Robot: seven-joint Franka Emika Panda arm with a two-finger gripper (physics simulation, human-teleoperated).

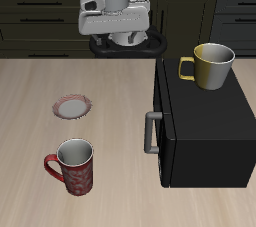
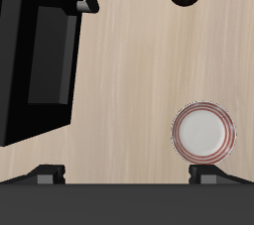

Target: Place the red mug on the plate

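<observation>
The red mug (image 1: 73, 166) stands upright on the bench (image 1: 110, 111) near its front edge, its loop handle sticking out to the side away from the black box. The plate (image 1: 72, 106) lies flat farther back, almost in line with the mug and well apart from it, with bare wood between them. The gripper (image 1: 118, 33) hangs high at the back of the bench, far from both. In the wrist view the two fingers (image 2: 46, 175) show only as dark tips set wide apart with nothing between them, so they look spread and empty, though so little of them shows that this is not certain.

The mug is judged rigid, fairly light and smooth-glazed, so it could slip under a shallow pinch. The wall near the rim looks like the best hold: one finger inside the pale interior, one outside, on the side away from the handle. The handle is thin and curved and would let the mug swing. The plate is wider than the mug's body, so setting down leaves some margin, but an off-centre landing could tip the mug on the raised rim.

Room is generous around both: the black box (image 1: 205, 131) with its front handle (image 1: 150, 131) stands beside them, nearer the plate-to-mug line than anything else, and the yellow mug (image 1: 210, 65) sits on top of it, out of the way. A straight lift and short carry toward the back should clear everything.
</observation>
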